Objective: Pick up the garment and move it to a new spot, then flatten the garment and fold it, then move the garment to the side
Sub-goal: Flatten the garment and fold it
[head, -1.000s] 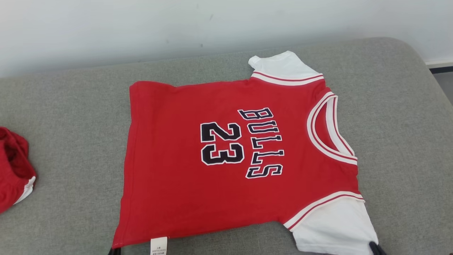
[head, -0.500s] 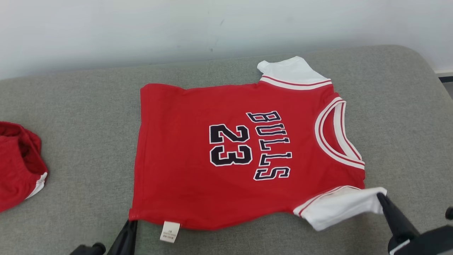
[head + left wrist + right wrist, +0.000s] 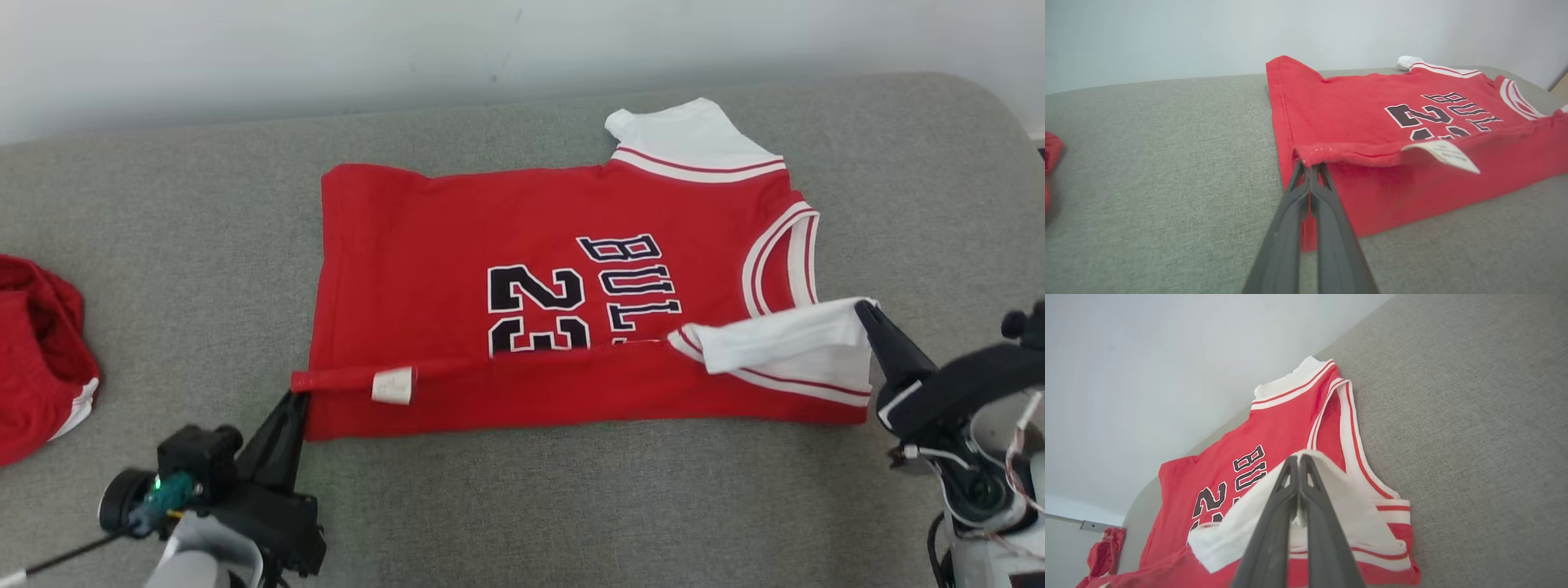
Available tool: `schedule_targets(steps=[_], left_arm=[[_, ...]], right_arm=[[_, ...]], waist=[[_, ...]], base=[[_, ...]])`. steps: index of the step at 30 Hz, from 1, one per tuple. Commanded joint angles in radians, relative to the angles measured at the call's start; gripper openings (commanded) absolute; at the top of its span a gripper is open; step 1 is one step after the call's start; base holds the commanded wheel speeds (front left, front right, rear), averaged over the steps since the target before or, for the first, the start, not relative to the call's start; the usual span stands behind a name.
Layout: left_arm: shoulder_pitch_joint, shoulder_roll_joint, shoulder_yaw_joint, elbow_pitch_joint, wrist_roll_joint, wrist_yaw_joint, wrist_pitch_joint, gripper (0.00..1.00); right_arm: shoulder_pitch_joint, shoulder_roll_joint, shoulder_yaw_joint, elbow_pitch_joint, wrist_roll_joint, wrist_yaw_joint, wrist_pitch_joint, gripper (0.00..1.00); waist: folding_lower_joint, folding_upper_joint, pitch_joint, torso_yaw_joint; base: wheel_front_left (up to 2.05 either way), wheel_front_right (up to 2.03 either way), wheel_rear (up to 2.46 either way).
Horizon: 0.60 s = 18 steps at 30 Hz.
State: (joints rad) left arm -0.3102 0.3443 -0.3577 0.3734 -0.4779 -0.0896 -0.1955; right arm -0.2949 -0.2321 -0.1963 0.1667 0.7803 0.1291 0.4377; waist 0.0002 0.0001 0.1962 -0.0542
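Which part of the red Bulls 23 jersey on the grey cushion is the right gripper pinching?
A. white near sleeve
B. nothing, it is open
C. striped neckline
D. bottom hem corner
A: the right gripper is shut on the edge of the white short sleeve, raised over the red jersey; the hem corner is in the left gripper.

A grey fabric cushion (image 3: 163, 245) with rounded corners sits against a plain pale wall (image 3: 245, 49) — evenly lit.
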Motion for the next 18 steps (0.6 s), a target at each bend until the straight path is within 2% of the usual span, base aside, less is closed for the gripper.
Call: schedule_targets(steps=[1,11,12,13,14,18], left_arm=[[-0.022,0.002,-0.006,0.012,0.005,-0.007,0.003,0.0],[-0.157,-0.017,-0.052,0.182,-0.003,-0.031,-0.028,0.0],[-0.166,-0.018,-0.051,0.19,0.004,-0.03,-0.037,0.0],[-0.17,-0.02,-0.052,0.199,0.009,-0.031,-0.045,0.97],[-0.167,-0.024,-0.054,0.211,0.013,-0.031,-0.052,1.0],[-0.146,-0.036,-0.046,0.237,0.015,-0.032,-0.066,1.0]], right_arm=[[-0.02,-0.005,0.008,0.016,-0.013,0.002,-0.005,0.0],[-0.194,-0.05,0.099,0.254,-0.032,0.002,-0.125,0.0],[-0.2,-0.055,0.108,0.261,-0.027,0.002,-0.146,0.18],[-0.2,-0.059,0.124,0.266,-0.017,0.002,-0.165,1.0],[-0.193,-0.063,0.138,0.269,-0.008,0.002,-0.185,1.0],[-0.145,-0.1,0.196,0.256,0.022,0.002,-0.261,1.0]], waist=[[-0.0002,-0.0001,0.012,0.003],[-0.0002,-0.0001,0.041,0.007],[-0.0002,-0.0001,0.04,0.008],[-0.0002,-0.0001,0.039,0.008],[-0.0002,-0.0001,0.035,0.007],[-0.0002,-0.0001,0.016,0.003]], base=[[0.0,0.0,0.0],[0.0,0.0,0.0],[0.0,0.0,0.0],[0.0,0.0,0.0],[0.0,0.0,0.0],[0.0,0.0,0.0]])
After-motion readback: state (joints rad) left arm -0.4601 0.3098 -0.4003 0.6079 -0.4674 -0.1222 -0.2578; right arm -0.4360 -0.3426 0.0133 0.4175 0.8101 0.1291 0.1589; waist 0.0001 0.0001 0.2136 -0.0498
